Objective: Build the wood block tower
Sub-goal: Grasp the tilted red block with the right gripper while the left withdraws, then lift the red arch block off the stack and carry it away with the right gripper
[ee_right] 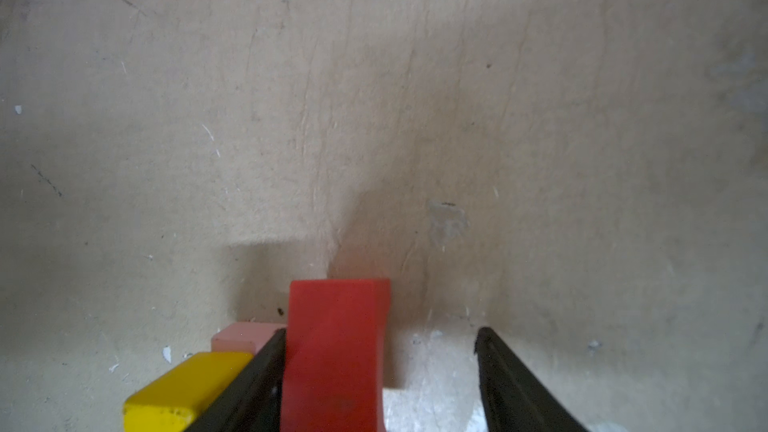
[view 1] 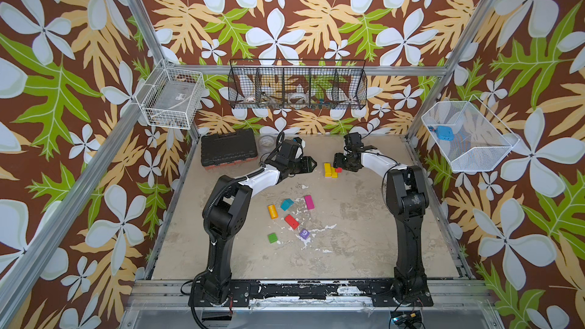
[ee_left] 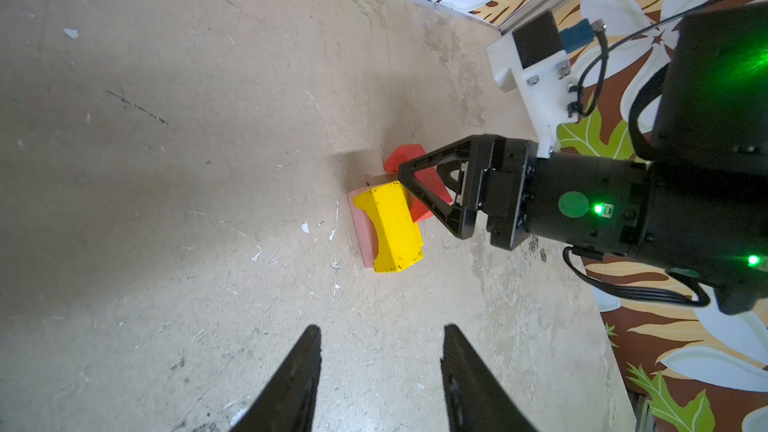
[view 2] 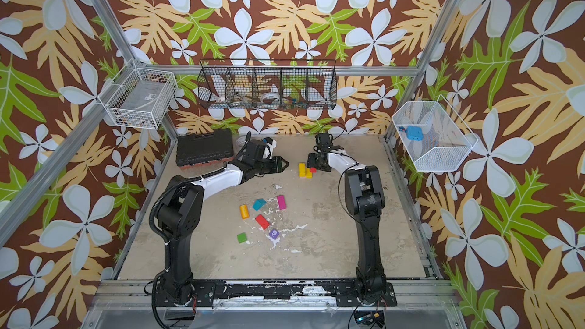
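Observation:
A small group of wood blocks stands at the back centre: a yellow block (view 1: 327, 169) on a pink block (ee_left: 358, 222), with a red block (view 1: 338, 169) beside them. My right gripper (view 1: 337, 163) is down around the red block (ee_right: 332, 351); it is open, one finger touching the block, the other a gap away. The yellow block (ee_right: 187, 392) and pink block (ee_right: 241, 336) lie just outside that finger. My left gripper (view 1: 313, 164) hovers left of the group, open and empty (ee_left: 380, 330). Loose blocks lie mid-table: orange (view 1: 272, 211), teal (view 1: 286, 204), magenta (view 1: 309, 202), red (view 1: 291, 221), purple cube (view 1: 304, 233), green (view 1: 272, 237).
A black toolbox (view 1: 228, 151) and a clear round jar (view 1: 266, 142) sit at the back left of the table. Wire baskets (view 1: 297, 85) hang on the walls above. White paint flecks mark the table top (view 1: 364, 232).

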Robot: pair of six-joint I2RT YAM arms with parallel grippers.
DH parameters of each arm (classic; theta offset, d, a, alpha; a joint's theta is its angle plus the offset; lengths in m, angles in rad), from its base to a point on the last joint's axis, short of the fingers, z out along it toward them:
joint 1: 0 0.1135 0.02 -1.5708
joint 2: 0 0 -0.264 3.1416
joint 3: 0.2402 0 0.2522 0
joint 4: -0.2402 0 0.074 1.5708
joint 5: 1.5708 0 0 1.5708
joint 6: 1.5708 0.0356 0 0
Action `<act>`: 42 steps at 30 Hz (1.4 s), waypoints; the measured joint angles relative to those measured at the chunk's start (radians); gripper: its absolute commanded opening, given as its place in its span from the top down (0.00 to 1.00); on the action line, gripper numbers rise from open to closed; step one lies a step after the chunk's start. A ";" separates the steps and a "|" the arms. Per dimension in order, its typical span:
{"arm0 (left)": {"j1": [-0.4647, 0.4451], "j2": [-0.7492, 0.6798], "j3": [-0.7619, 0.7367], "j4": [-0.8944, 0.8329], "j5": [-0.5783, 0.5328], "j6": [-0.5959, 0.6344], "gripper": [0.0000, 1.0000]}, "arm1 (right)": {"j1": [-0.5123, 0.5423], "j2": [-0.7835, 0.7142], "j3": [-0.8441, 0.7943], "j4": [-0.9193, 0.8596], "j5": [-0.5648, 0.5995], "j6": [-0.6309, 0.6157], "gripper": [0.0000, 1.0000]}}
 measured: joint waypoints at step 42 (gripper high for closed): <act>-0.001 0.150 0.110 -0.003 0.091 -0.025 0.54 | 0.000 -0.035 -0.032 -0.036 0.142 -0.043 0.95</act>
